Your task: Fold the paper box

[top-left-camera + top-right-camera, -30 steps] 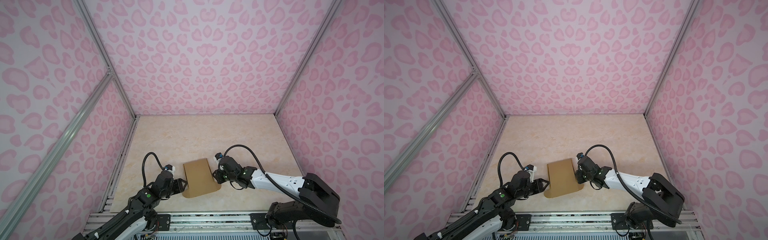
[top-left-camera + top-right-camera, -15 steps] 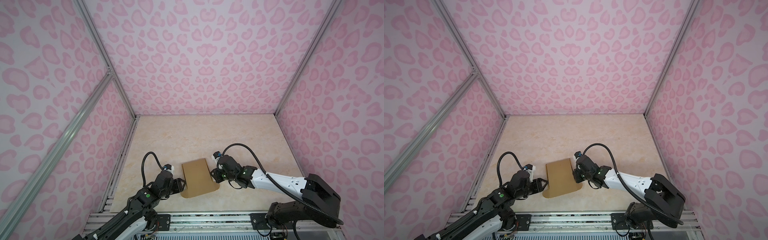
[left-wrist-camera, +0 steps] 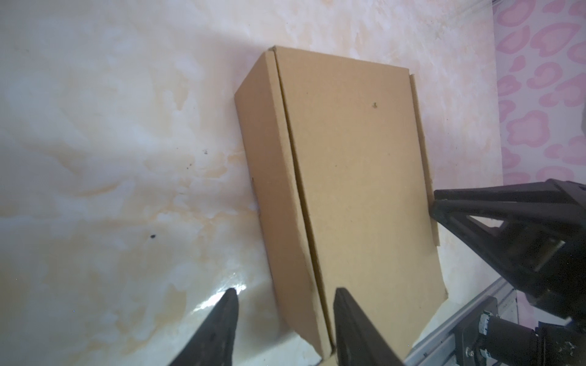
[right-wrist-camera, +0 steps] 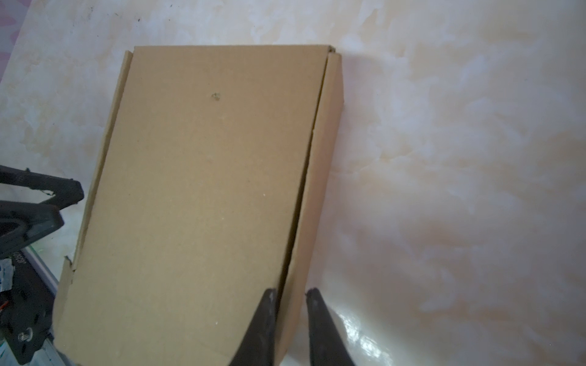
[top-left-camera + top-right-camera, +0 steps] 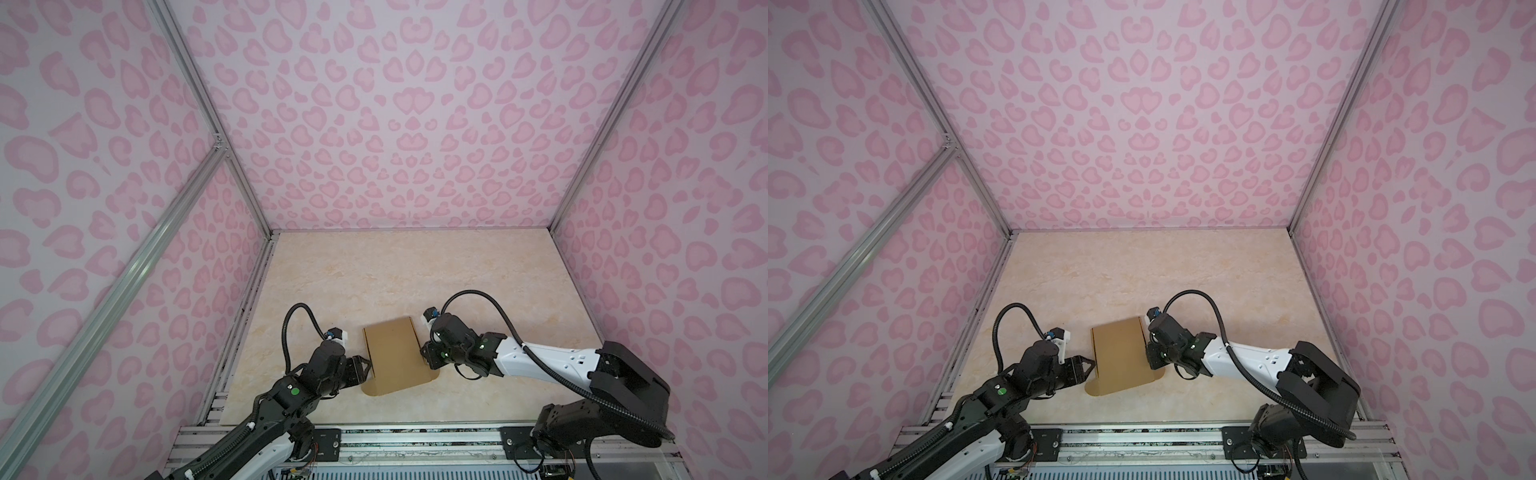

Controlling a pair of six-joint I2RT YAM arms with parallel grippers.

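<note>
The paper box lies near the table's front edge as a shallow brown box with its lid down; a rounded flap sticks out flat at its near end. My left gripper is open at the box's left side, one finger over the lid and one over the table. My right gripper is at the right side of the box. Its narrow jaws are closing on the upright side wall, one finger at the lid seam and one outside.
The marble-look table stretches bare behind the box. Pink patterned walls enclose it on three sides. An aluminium rail with both arm bases runs along the front edge, close to the box's near end.
My right gripper has shifted a little left against the box and its jaws have narrowed onto the side wall. The box has slid slightly left. The left gripper has stayed open in place.
</note>
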